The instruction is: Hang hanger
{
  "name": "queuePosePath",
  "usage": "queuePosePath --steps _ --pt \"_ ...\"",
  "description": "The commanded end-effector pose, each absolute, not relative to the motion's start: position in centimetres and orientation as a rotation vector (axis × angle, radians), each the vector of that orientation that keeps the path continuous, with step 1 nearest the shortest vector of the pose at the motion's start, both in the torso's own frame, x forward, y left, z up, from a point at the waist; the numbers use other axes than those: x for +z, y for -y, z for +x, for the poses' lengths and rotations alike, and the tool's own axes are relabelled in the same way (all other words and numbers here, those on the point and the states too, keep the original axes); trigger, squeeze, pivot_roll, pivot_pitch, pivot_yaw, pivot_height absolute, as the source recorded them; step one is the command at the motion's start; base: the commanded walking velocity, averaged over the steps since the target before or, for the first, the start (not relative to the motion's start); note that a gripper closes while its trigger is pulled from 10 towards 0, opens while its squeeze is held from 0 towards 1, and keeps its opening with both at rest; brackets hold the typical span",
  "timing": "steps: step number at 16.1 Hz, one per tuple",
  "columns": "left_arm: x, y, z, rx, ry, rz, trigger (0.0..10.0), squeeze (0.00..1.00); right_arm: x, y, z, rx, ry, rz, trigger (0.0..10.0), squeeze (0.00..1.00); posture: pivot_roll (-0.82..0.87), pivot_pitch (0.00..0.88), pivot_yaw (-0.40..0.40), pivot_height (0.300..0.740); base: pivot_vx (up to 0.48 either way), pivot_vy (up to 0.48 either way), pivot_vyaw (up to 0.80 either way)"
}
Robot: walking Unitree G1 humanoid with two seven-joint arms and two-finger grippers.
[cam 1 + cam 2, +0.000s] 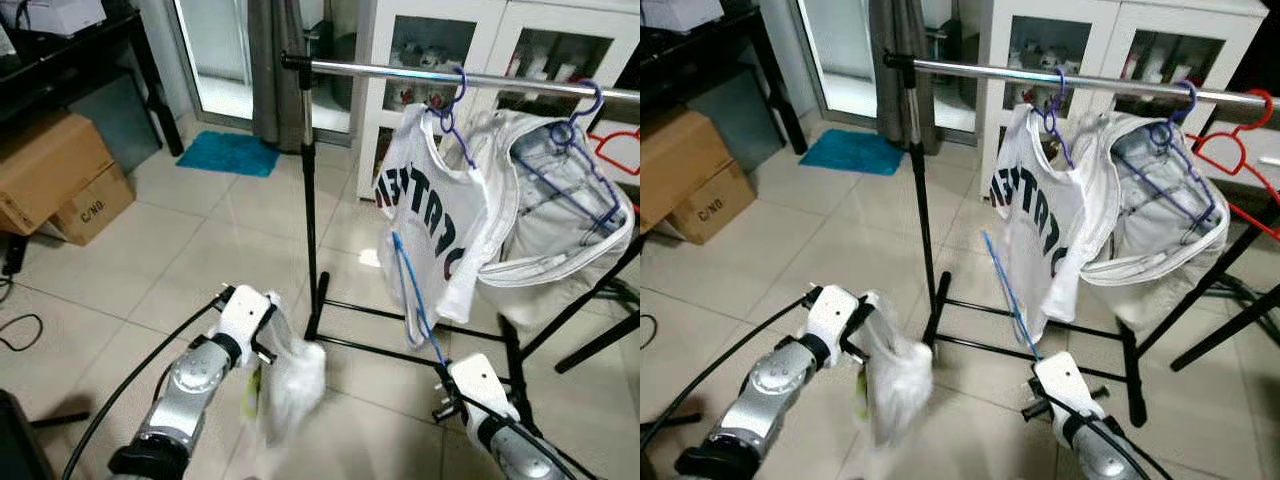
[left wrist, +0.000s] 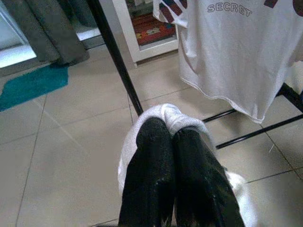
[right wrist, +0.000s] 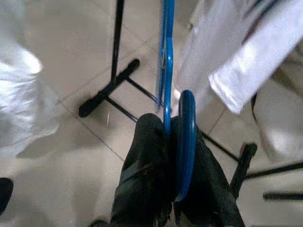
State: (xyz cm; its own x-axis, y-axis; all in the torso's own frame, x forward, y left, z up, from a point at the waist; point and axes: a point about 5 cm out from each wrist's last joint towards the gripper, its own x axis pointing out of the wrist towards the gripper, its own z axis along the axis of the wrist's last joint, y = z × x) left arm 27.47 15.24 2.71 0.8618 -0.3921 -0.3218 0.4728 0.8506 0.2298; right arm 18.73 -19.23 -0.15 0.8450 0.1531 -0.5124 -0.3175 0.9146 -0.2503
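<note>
My right gripper (image 3: 168, 137), clamped on the blue hanger (image 1: 415, 300), sits low; the hanger's length slants up toward the rail (image 1: 400, 70) overhead, while my left gripper (image 2: 173, 142) pinches a white cloth (image 1: 295, 385)

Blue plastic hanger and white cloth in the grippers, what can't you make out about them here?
- Blue plastic hanger: in the right wrist view the right gripper covers the held end.
- White cloth: motion-blurred, garment type unclear; the left gripper covers the pinched part.
</note>
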Motion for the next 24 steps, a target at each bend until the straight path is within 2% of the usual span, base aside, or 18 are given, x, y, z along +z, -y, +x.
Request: queuePosePath --steps 1,6,9,11,12,15,17,21,24 --pt "2.6 -15.3 27.1 -0.449 -0.277 0.310 10.0 0.00 0.4 19.7 18.8 0.210 -0.495 -0.305 10.0 0.00 -0.12 0.000 0.063 0.740 0.000 0.000 -0.73" --pt "2.3 -15.4 26.1 -0.445 -0.299 0.293 10.0 0.00 0.4 20.0 18.9 0.143 -0.518 -0.274 10.0 0.00 -0.10 0.000 0.055 0.740 0.000 0.000 -0.74" --pt "2.0 -16.0 25.0 -0.431 -0.322 0.304 10.0 0.00 1.2 20.5 18.9 0.062 -0.513 -0.273 10.0 0.00 -0.10 0.000 0.078 0.740 0.000 0.000 -0.74" --pt "2.8 -15.3 26.1 -0.442 -0.287 0.298 10.0 0.00 1.5 21.3 19.0 0.005 -0.504 -0.276 10.0 0.00 -0.12 0.000 0.089 0.740 0.000 0.000 -0.74" --pt "4.4 -14.0 27.4 -0.484 -0.209 0.277 10.0 0.00 3.0 22.0 19.4 -0.034 -0.432 -0.272 10.0 0.00 -0.15 0.000 0.110 0.740 0.000 0.000 -0.74" --pt "3.8 -14.3 27.8 -0.471 -0.265 0.242 10.0 0.00 4.6 22.9 18.7 -0.106 -0.366 -0.257 10.0 0.00 -0.18 0.000 0.127 0.740 0.000 0.000 -0.73" --pt "4.0 -15.5 28.1 -0.427 -0.271 0.232 10.0 0.00 3.5 22.5 18.1 -0.087 -0.438 -0.268 10.0 0.00 -0.16 0.000 0.103 0.740 0.000 0.000 -0.73" --pt "4.7 -14.8 28.5 -0.520 -0.257 0.254 10.0 0.00 4.7 21.8 20.7 0.013 -0.386 -0.308 10.0 0.00 -0.14 0.000 0.099 0.740 0.000 0.000 -0.73" --pt "4.4 -15.0 27.6 -0.486 -0.253 0.228 10.0 0.00 5.2 22.1 20.7 0.033 -0.394 -0.336 10.0 0.00 -0.13 0.000 0.065 0.740 0.000 0.000 -0.72"
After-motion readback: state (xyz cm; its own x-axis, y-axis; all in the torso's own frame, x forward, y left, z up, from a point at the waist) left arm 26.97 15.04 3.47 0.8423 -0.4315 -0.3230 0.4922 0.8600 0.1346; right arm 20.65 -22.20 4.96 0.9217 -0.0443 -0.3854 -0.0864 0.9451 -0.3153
